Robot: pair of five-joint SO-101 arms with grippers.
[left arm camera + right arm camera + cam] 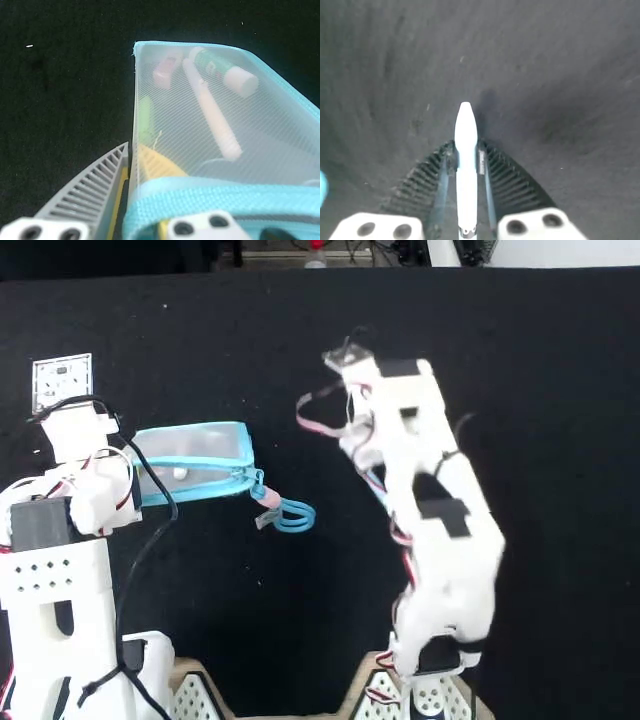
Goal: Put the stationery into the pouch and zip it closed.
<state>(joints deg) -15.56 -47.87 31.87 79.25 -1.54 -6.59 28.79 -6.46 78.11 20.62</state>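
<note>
Table (540, 390): one, black.
Arms: two. Left arm (60, 510) at eight o'clock, right arm (435, 510) at four.
Grippers: two. Left gripper (131, 150), right gripper (466, 145).
Pouch (195, 455): one, teal mesh, at nine o'clock.
Seen through the mesh, four pieces: one pink block (165, 72), one long white stick (212, 117), one white-capped tube (225, 70), one green bar (145, 120).
Yellow ribbed shape (155, 165) beside them: one, cannot tell what it is.
White pen (465, 125): one.
Blue loop (292, 515): one.
White card (62, 380): one, at ten o'clock.

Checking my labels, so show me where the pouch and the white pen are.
pouch (280, 145), left wrist view, on its mesh side.
pen (466, 145), right wrist view, on its white barrel.
</note>
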